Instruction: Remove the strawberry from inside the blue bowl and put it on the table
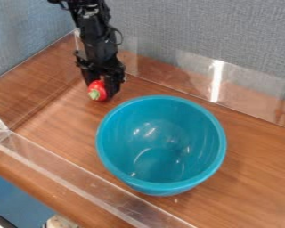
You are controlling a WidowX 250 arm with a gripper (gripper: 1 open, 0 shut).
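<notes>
The small red strawberry (97,88) with a green top sits between the fingers of my gripper (100,87), which points straight down and is shut on it. The berry is at or just above the reddish-brown table (50,98), to the upper left of the blue bowl (160,142). Whether it touches the wood I cannot tell. The teal-blue bowl stands upright in the middle of the table and its smooth inside is bare.
Low clear acrylic walls (61,169) border the table along the front and left, and another clear panel (240,85) runs along the back right. A grey fabric wall rises behind the arm.
</notes>
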